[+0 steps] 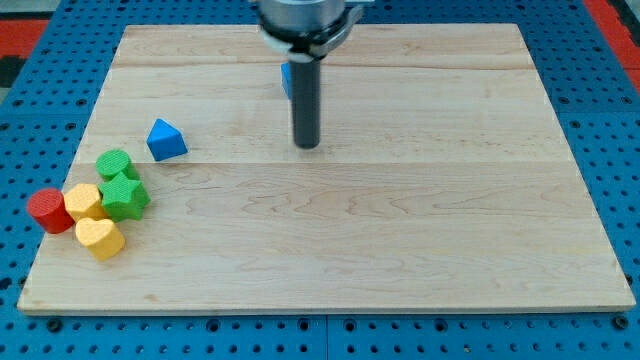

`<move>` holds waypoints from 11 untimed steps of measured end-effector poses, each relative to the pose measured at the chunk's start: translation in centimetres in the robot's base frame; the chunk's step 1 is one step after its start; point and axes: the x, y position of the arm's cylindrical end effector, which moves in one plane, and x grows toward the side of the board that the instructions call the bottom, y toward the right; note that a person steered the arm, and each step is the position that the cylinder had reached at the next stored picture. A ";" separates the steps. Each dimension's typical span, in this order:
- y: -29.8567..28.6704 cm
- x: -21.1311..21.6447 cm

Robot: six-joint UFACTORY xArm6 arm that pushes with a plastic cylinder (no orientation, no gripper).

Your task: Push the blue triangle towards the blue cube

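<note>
The blue triangle (166, 139) lies on the wooden board at the view's left. The blue cube (286, 79) sits near the view's top centre and is mostly hidden behind my rod. My tip (306, 146) rests on the board just below the cube, well to the right of the triangle and apart from it.
A cluster at the view's left edge: a green block (116, 164), a green star-shaped block (125, 197), a yellow block (84, 201), a yellow heart (99, 238) and a red cylinder (46, 210). The board (400, 230) lies on a blue pegboard.
</note>
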 end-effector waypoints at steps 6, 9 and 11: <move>-17.6 0.1; -16.6 -3.3; -15.9 -3.4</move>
